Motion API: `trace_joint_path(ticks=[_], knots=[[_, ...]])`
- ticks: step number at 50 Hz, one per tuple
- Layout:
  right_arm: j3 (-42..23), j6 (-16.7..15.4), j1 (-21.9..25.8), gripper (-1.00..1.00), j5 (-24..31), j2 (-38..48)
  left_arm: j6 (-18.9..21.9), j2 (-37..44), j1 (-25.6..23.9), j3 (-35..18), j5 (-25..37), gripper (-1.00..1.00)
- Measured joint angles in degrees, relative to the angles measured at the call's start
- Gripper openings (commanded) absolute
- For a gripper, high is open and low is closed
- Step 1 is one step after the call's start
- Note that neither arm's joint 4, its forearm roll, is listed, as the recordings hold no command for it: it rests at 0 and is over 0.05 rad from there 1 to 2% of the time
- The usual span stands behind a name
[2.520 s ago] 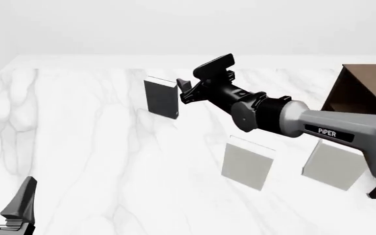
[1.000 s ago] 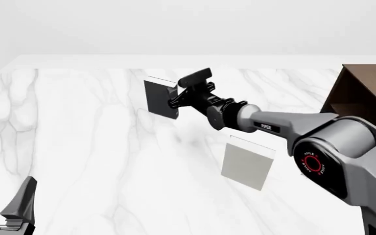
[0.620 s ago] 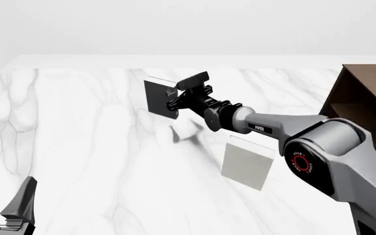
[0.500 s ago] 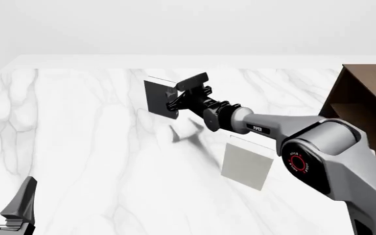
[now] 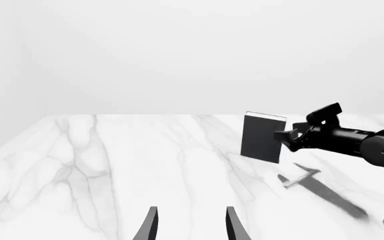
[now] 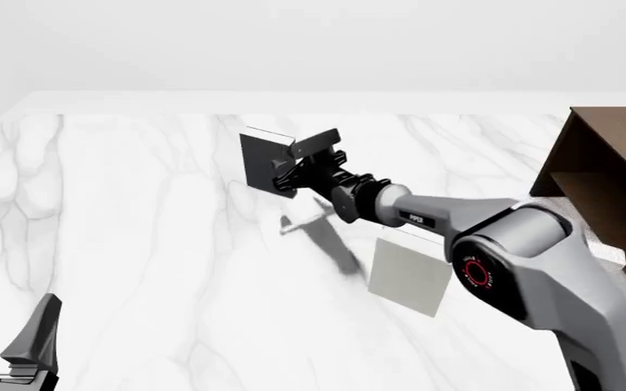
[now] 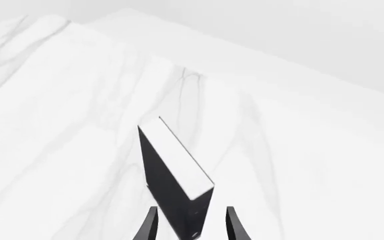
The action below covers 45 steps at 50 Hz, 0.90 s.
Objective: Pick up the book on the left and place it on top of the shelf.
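Note:
The book (image 6: pixel 258 160) is a dark hardback with white page edges, standing upright on the marble table toward the far middle. My right gripper (image 6: pixel 291 165) has reached it from the right and is open, one finger on each side of the book's near edge. In the right wrist view the book (image 7: pixel 172 187) sits between the two fingertips (image 7: pixel 150 225), with small gaps either side. The left wrist view shows the book (image 5: pixel 262 137) with the right gripper (image 5: pixel 289 136) against it. The dark brown shelf (image 6: pixel 609 175) stands at the right edge. My left gripper (image 6: pixel 9 342) is open and holds nothing, low at the near left.
A pale grey-white book (image 6: pixel 409 273) stands on the marble table (image 6: pixel 128 244) just below the right arm's forearm, between the dark book and the shelf. The right arm stretches across from the right, above that pale book.
The right gripper has moved left and closer until its fingers straddle the book's edge. The book stands where it was. The left gripper has not moved.

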Motion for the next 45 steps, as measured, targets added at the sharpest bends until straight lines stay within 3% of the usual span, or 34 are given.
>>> trace_joint_path(ticks=[45], knots=[[-9.50, 0.41, 0.02, 1.00, 3.37, 6.78, 0.00, 0.00, 0.00, 0.00, 0.00, 1.00]])
